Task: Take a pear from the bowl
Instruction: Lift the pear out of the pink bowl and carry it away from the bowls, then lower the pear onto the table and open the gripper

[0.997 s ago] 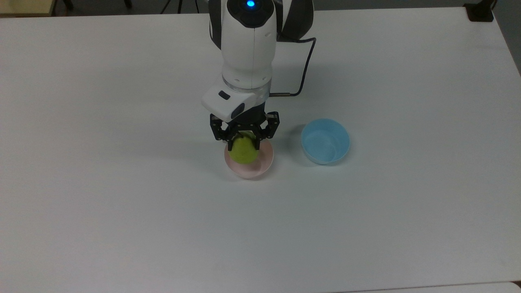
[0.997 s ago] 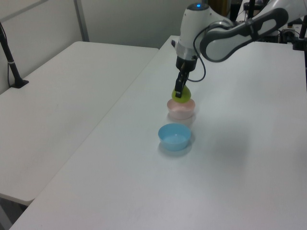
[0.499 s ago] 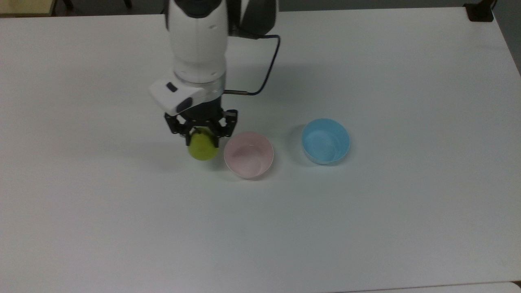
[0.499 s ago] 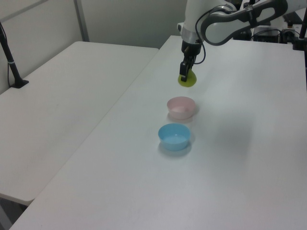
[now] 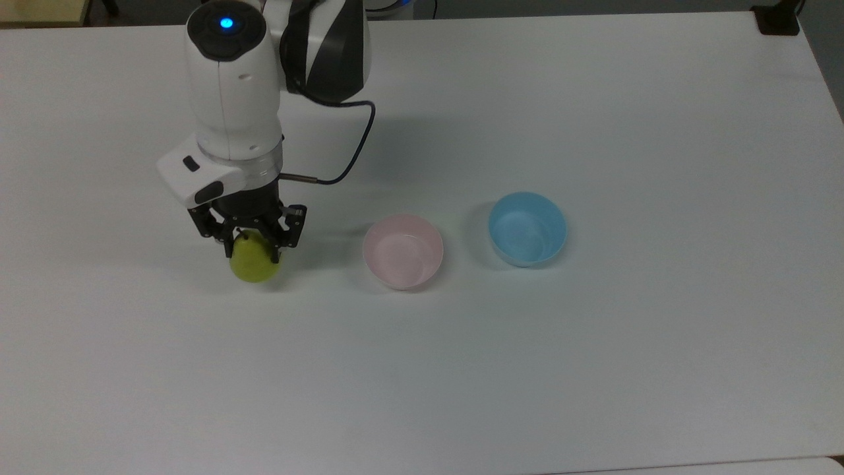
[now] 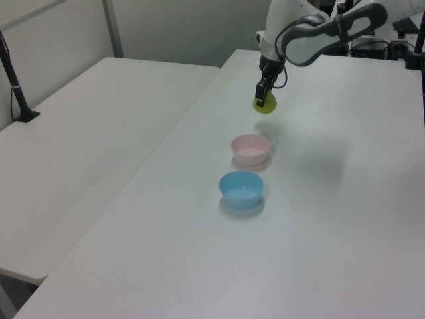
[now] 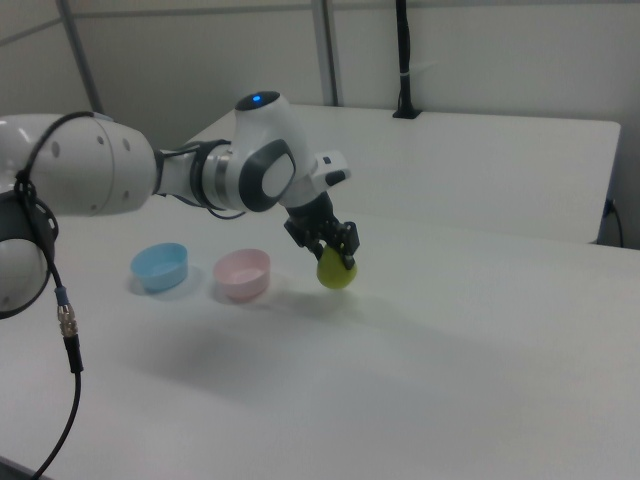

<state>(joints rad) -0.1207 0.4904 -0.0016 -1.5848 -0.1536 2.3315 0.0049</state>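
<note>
The yellow-green pear (image 5: 253,262) (image 6: 265,105) (image 7: 335,270) hangs in the air with my gripper (image 5: 251,244) (image 6: 263,96) (image 7: 337,251) shut on its upper part. It is well off to the top view's left of the pale pink bowl (image 5: 403,251) (image 6: 251,149) (image 7: 243,274), which stands with nothing inside. In the right view the pear is clearly lifted above the white table, to the right view's right of the bowl.
A light blue bowl (image 5: 527,228) (image 6: 242,189) (image 7: 160,266) stands beside the pink one, on the top view's right. The white table (image 5: 593,343) spreads wide around them. A second table (image 6: 80,133) adjoins it in the left view's left.
My gripper has carried the pear out of the pink bowl and steadily toward the top view's left, leaving the bowl bare.
</note>
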